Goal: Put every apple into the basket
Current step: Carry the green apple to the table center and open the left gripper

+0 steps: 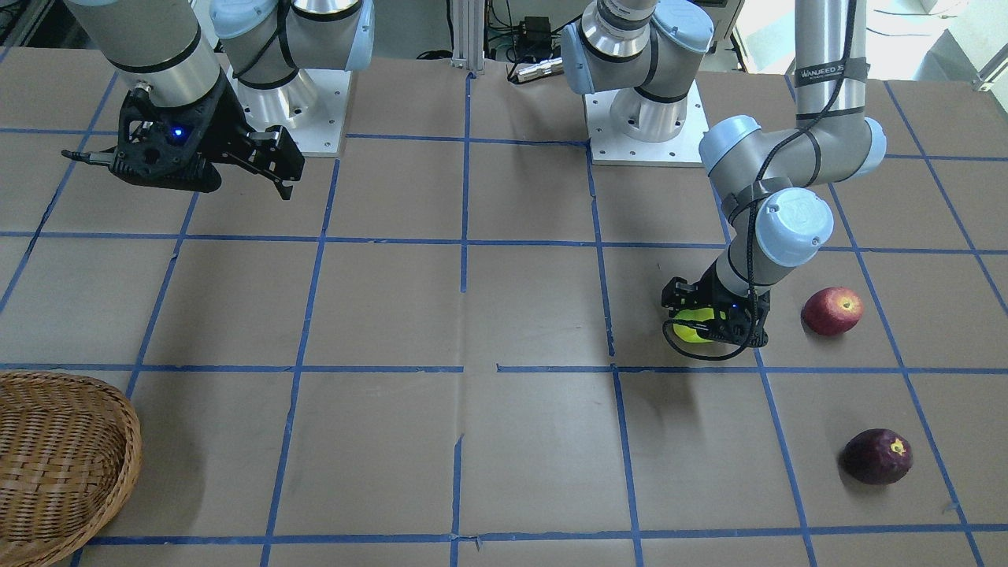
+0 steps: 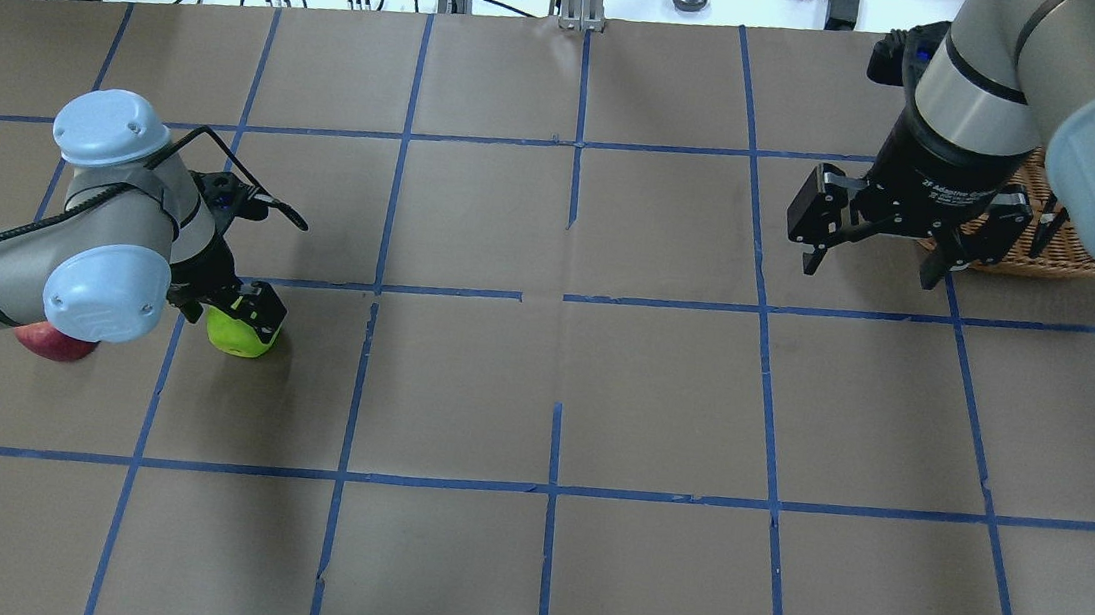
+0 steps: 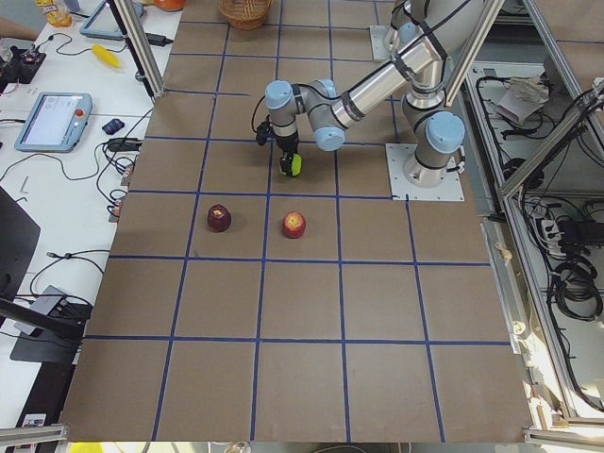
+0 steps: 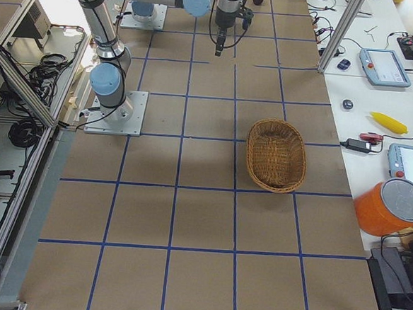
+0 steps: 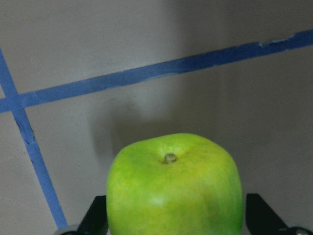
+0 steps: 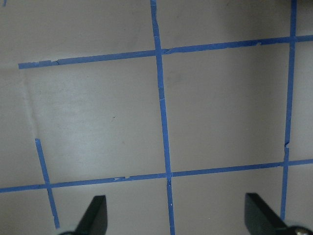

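Brown-papered table (image 2: 659, 399), gridded in blue tape. At my far left the maroon apple (image 1: 878, 456) and red apple (image 1: 831, 310) rest apart. My left gripper (image 2: 225, 317) is lowered over the green apple (image 5: 173, 191), jaws spread wide either side. My right gripper (image 2: 867, 274) hangs released above the table, near the basket (image 1: 63, 457) at my far right

Wicker basket (image 1: 63, 457); glossy grn apple (image 5: 174, 191)
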